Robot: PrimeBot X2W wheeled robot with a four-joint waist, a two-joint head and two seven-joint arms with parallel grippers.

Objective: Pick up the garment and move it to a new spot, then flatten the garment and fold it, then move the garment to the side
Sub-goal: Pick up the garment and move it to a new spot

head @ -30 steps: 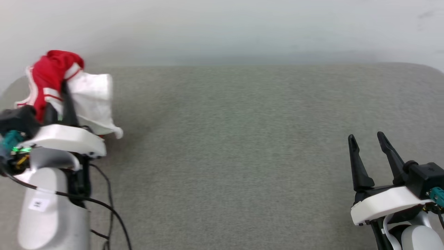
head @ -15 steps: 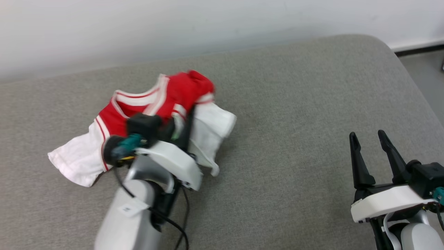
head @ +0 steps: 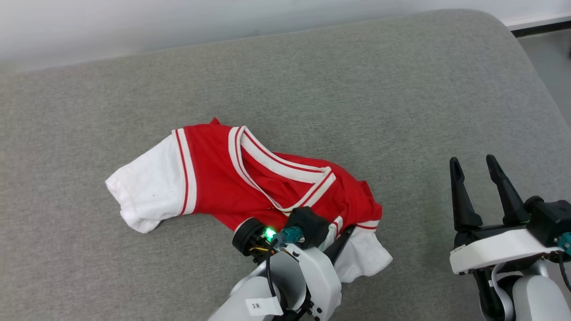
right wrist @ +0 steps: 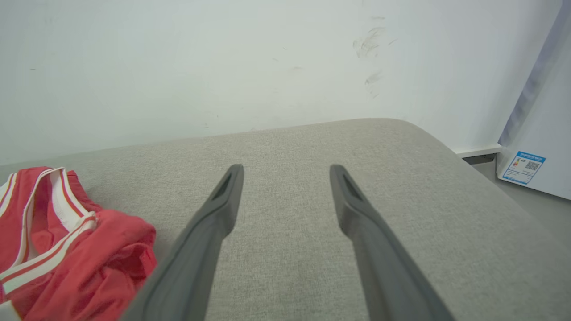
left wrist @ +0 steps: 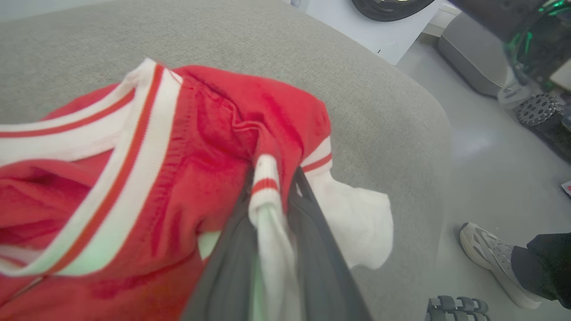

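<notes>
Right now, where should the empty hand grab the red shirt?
Probably the raised red fold of the garment nearest the right gripper, coming low from the right: that fold stands off the cushion, and the left gripper pinches the white sleeve beside it.

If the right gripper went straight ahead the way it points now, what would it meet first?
Nothing close: the right gripper, jaws open, points over the grey cushion. It would likely meet that cushion's far part or the white wall behind; depth is unclear. The garment lies off to its left.
</notes>
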